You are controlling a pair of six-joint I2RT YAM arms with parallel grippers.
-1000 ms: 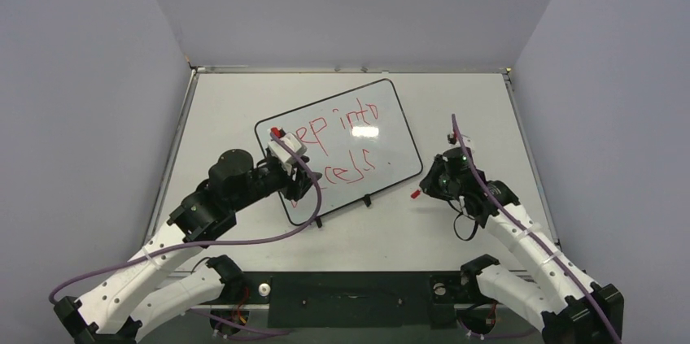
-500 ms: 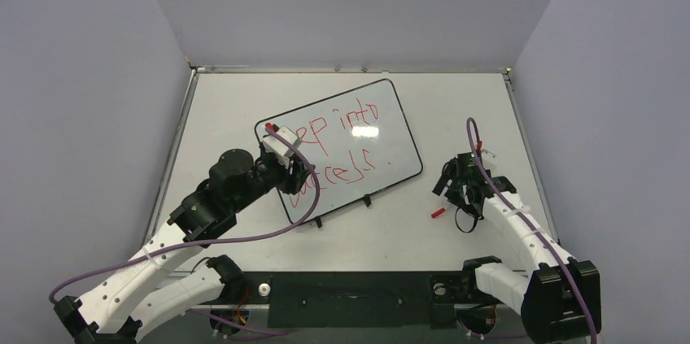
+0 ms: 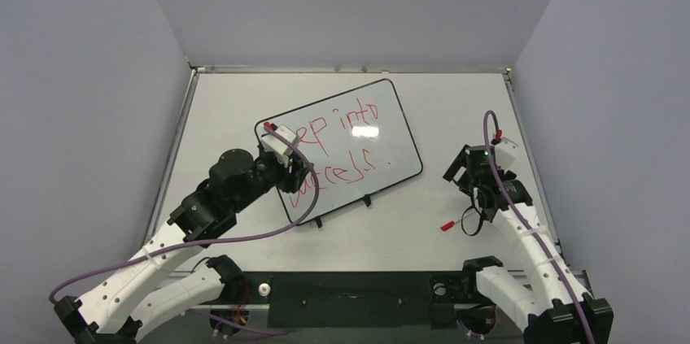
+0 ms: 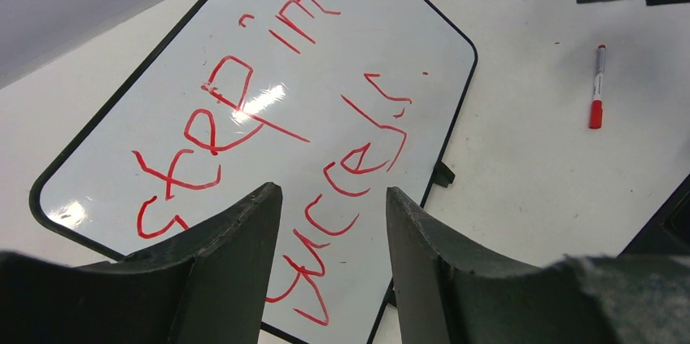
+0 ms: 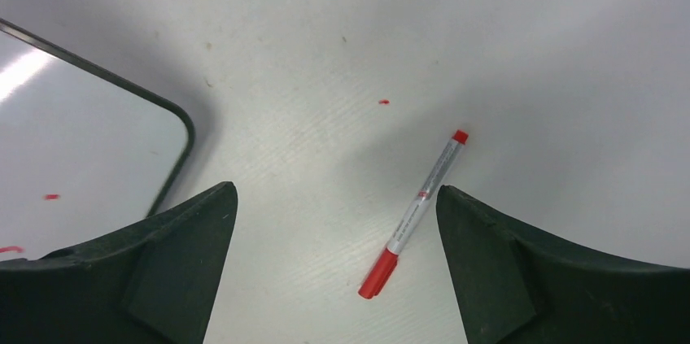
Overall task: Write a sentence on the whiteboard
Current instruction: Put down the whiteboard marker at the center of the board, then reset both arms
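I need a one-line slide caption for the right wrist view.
Open right end effector above a red-capped white marker lying on the grey tabletop, beside the black-framed whiteboard.

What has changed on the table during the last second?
The right claw opened and let go of the red marker, which now lies on the table right of the whiteboard; the claw drew back to the right. The left claw, the whiteboard and the sentence stayed about as they were.
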